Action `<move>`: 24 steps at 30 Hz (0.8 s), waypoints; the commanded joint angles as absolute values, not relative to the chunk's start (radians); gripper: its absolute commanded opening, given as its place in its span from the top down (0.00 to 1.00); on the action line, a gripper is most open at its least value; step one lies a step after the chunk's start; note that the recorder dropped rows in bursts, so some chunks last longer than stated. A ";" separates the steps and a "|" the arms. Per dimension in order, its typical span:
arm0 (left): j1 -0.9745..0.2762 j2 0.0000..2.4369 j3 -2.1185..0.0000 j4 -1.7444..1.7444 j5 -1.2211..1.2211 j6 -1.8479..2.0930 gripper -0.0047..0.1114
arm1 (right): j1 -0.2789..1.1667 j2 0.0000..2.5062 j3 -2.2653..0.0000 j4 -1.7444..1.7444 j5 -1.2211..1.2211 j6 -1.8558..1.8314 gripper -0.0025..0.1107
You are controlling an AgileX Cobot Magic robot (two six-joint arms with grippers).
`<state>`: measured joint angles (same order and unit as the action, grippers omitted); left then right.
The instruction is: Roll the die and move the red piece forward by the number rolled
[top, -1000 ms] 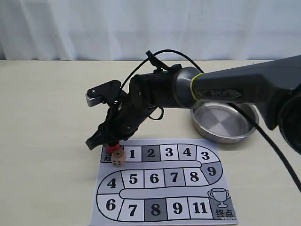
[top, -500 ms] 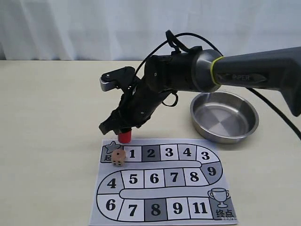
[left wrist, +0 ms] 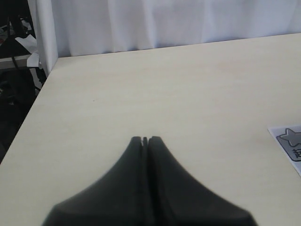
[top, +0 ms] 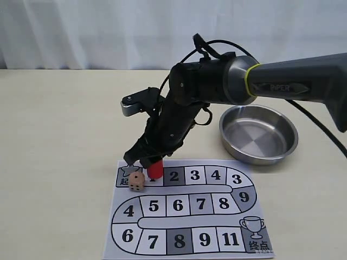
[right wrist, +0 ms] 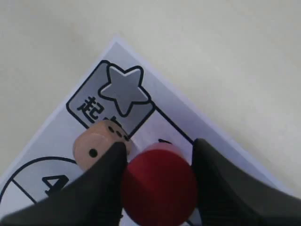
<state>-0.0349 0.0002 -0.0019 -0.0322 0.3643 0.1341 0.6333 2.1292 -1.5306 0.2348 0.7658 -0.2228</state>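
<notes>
The red piece (top: 155, 170) is upright between the fingers of my right gripper (top: 152, 165), which is shut on it, low over square 1 of the paper game board (top: 190, 222). In the right wrist view the red piece (right wrist: 160, 183) fills the space between the two black fingers of the right gripper (right wrist: 159, 145). The tan die (top: 136, 181) rests on the board just left of the piece, at the star start square's lower edge. The die (right wrist: 96, 143) stands clear of the fingers. My left gripper (left wrist: 145, 139) is shut and empty over bare table, far from the board.
A round steel bowl (top: 257, 157) stands on the table just beyond the board's far right corner. The right arm (top: 282, 86) stretches over it from the right. A white curtain closes off the back. One board corner (left wrist: 289, 141) shows in the left wrist view.
My right gripper lifted the red piece from the start square next to the die, carried it up and to the right, then brought it down over square 1. The die has not moved.
</notes>
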 commanded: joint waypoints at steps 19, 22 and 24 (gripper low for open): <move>-0.035 0.000 0.000 -0.039 0.354 0.130 0.96 | 0.631 2.154 -1.533 0.253 0.765 -0.189 0.56; -0.035 0.000 0.000 -0.039 0.354 0.130 0.96 | 0.631 2.154 -1.533 0.253 0.765 -0.187 0.49; -0.035 0.000 0.000 -0.039 0.354 0.130 0.96 | 0.631 2.154 -1.533 0.253 0.765 -0.187 0.45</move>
<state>-0.0349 0.0002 -0.0019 -0.0322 0.3643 0.1341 0.6333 2.1637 -1.5356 0.2591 0.7614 -0.1923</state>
